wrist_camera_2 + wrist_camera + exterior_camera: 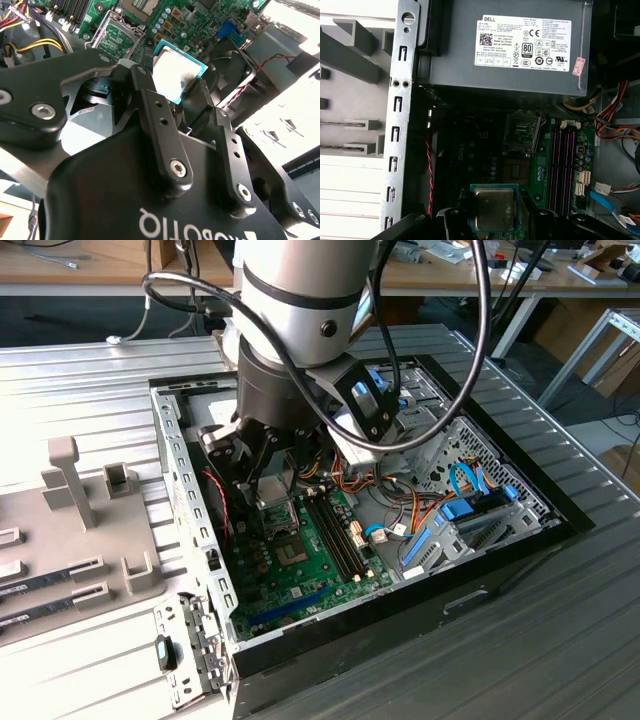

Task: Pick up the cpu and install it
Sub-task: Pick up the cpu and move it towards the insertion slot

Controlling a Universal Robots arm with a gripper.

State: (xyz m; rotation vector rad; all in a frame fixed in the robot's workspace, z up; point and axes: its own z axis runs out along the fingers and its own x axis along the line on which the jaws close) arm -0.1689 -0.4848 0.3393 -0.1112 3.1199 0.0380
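The cpu (494,208) is silvery-grey with a teal rim, the hand (175,95) black, the motherboard (300,585) green.

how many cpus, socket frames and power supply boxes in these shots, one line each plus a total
cpu: 1, gripped in the tool
socket frame: 1
power supply box: 1
Total: 3

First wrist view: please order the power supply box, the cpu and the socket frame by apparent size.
1. power supply box, clearly largest.
2-3. cpu and socket frame look about alike; the cpu is nearer the camera, so I do not rank them.
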